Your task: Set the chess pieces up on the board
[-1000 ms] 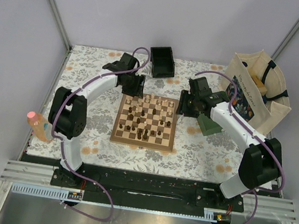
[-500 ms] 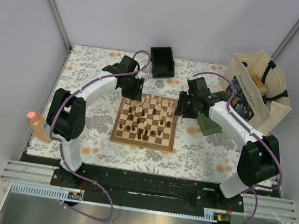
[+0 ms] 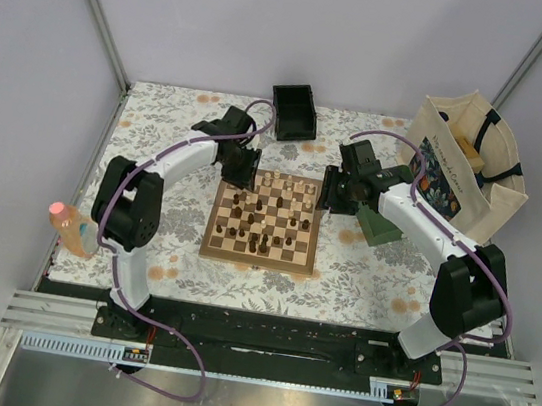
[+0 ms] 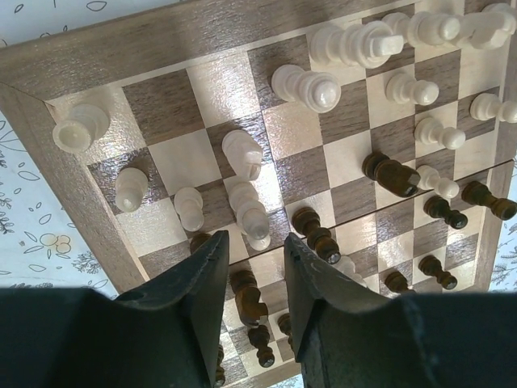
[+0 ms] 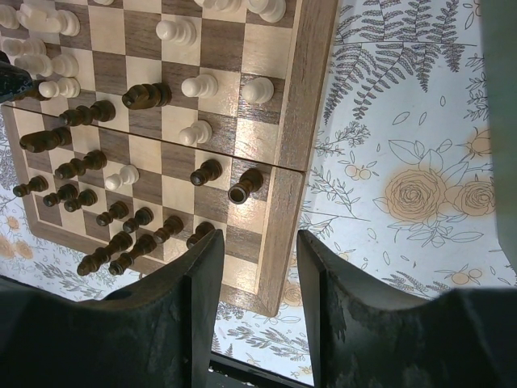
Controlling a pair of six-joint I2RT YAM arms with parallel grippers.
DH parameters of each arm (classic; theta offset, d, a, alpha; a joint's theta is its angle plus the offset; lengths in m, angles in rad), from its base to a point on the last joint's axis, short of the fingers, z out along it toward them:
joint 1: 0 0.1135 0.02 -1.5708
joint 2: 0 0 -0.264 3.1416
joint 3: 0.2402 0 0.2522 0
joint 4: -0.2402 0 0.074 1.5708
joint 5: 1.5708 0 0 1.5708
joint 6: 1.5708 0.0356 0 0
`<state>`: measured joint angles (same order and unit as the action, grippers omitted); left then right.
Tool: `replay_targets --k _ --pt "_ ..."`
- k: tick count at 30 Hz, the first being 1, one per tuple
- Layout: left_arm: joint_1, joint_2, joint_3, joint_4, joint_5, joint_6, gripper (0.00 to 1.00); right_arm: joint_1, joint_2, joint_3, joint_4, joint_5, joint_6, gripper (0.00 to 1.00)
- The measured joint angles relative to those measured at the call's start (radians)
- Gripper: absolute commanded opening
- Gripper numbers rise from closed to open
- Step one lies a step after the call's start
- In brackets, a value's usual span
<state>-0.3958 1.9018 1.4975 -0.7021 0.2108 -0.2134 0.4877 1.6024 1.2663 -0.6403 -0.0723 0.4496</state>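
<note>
The board (image 3: pixel 207 246) lies in the middle of the table with cream and dark chess pieces (image 3: pixel 266 212) scattered over it. My left gripper (image 3: pixel 240 169) hangs open and empty over the board's far left corner. In the left wrist view the board (image 4: pixel 161 40) carries cream pieces (image 4: pixel 307 85) ahead of the gripper (image 4: pixel 254 250), and a dark knight (image 4: pixel 249 297) stands below, between the fingers. My right gripper (image 3: pixel 330 190) is open and empty over the board's far right edge. In the right wrist view it (image 5: pixel 257 242) straddles the brown border (image 5: pixel 303 97), near a dark rook (image 5: pixel 245 186).
A small black box (image 3: pixel 294 111) sits behind the board. A tote bag (image 3: pixel 464 170) stands at the right, with a green object (image 3: pixel 382 227) beside the right arm. A pink bottle (image 3: pixel 71 226) stands at the left edge. The tablecloth is floral.
My left gripper has shifted slightly nearer over the board's far left corner and its elbow has swung right. The right gripper has edged slightly toward the board.
</note>
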Motion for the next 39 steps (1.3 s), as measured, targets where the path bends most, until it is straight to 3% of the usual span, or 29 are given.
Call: replay_targets --k 24,39 --pt "-0.009 0.048 0.046 -0.015 -0.006 0.005 0.28 -0.002 0.002 0.000 0.001 -0.001 0.000 0.49" --pt "-0.016 0.053 0.052 -0.023 -0.008 0.010 0.27 -0.002 0.013 0.000 0.010 -0.001 0.000 0.50"
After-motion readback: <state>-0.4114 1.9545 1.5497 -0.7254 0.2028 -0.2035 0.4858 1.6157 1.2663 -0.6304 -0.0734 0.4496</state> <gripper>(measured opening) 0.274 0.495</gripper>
